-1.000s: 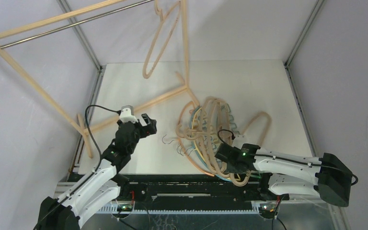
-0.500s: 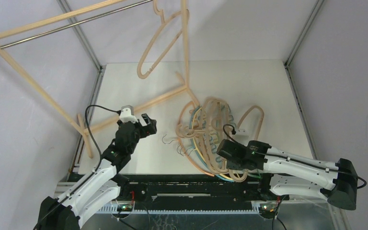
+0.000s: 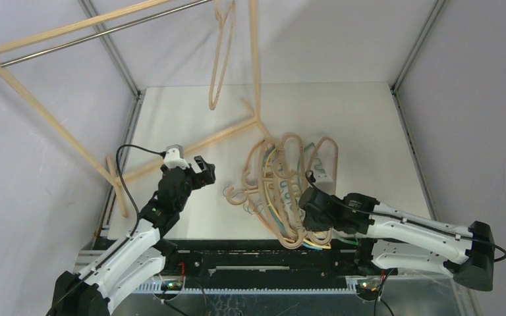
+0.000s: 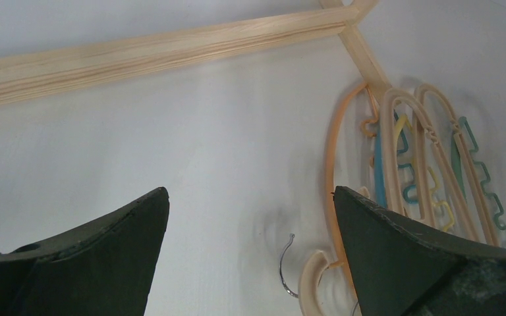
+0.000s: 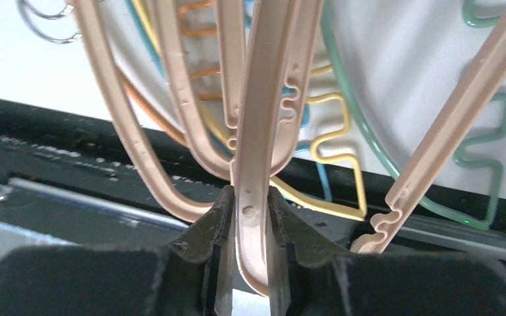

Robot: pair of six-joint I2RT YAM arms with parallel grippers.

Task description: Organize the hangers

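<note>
while left jaws gape wide, right jaws pinch smooth curved pale-wood hanger [image 5: 267,99]

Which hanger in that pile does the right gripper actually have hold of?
The light-wood hanger standing edge-on mid-frame in the right wrist view: its rounded end is clamped in the right gripper. Nothing else is in its grip.

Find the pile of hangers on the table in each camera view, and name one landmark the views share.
Top external: pile of hangers, near the centre of the table.
Left wrist: right side, beyond the open left gripper.
Right wrist: fills the frame; the right gripper clamps one wooden hanger.
Shared landmark: the yellow wavy hanger.
</note>
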